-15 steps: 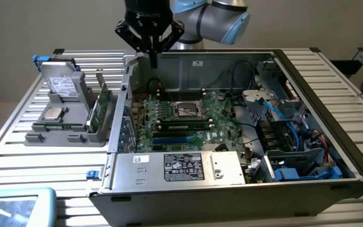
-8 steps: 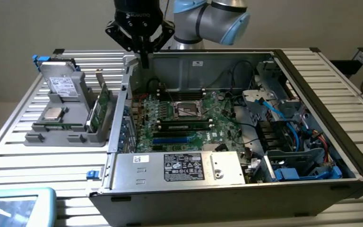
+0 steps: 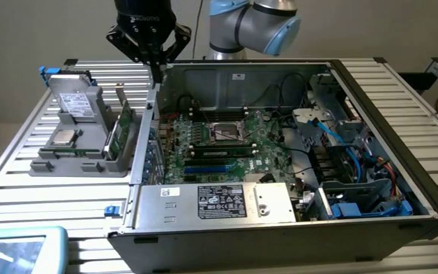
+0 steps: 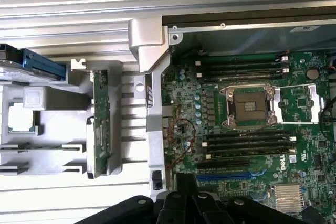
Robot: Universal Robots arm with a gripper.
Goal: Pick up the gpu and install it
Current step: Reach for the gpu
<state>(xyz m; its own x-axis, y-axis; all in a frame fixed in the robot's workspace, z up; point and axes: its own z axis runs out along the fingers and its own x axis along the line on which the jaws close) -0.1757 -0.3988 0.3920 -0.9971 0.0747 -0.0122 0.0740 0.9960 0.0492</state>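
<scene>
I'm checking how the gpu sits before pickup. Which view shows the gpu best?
The wrist view: it looks straight down on the gpu, its whole top edge upright in the grey holder. The exterior view gives a slanted look at its green face, beside the case.

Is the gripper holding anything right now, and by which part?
Nothing is held. The gripper is shut over a wall of the open metal computer case; the thin green gpu card stands in the grey holder.
</scene>
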